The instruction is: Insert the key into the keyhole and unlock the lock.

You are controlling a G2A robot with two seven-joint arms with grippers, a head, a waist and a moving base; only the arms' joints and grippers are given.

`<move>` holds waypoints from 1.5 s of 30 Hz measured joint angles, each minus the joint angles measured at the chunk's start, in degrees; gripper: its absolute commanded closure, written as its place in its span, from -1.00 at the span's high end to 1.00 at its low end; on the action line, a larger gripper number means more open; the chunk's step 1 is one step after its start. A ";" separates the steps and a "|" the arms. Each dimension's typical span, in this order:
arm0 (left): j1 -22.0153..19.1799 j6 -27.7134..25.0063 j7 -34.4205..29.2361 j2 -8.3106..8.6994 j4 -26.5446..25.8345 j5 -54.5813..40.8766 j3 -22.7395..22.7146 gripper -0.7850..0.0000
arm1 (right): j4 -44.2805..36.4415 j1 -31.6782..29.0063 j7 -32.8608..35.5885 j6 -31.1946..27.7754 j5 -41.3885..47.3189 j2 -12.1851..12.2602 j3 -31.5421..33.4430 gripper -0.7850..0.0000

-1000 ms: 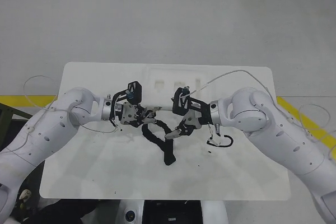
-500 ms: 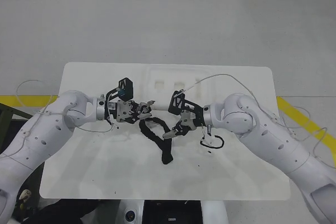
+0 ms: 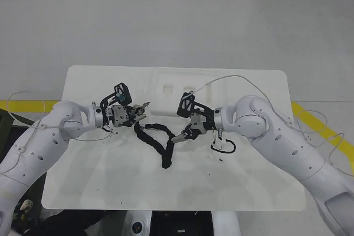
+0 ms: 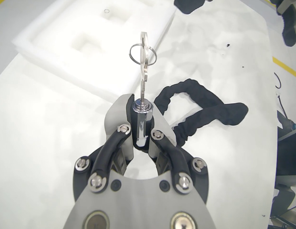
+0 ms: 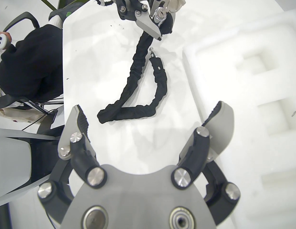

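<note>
Tip of key [image 4: 144, 58] unseen inside lock cylinder [image 4: 141, 125], its base within left pincer [image 4: 141, 111]

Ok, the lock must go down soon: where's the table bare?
Bare: the table near its front edge, past the chain's end; also the far-left corner beside the foam tray. Crowded: the middle, with chain, left pincer and right pincer.

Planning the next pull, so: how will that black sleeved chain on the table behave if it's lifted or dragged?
Probably floppy: the chain lies in loose bends on the table, so it should sag and trail. Likely heavy for its size, since a bare metal end pokes from the sleeve. The fabric cover will probably drag rather than slide.
</note>
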 measured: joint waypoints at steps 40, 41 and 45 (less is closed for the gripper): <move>1.57 7.09 11.86 -0.89 4.36 8.62 -12.65 1.00 | -0.32 -6.43 -9.48 -5.81 -9.13 1.28 10.92 1.00; 0.97 6.95 13.59 -1.04 4.94 8.59 -13.27 1.00 | -0.19 -7.23 -11.65 -5.40 -10.90 1.60 12.38 1.00; -1.19 5.97 18.28 -1.77 7.55 8.70 -14.21 1.00 | -0.28 -10.54 -19.22 -2.40 -17.02 2.82 18.03 1.00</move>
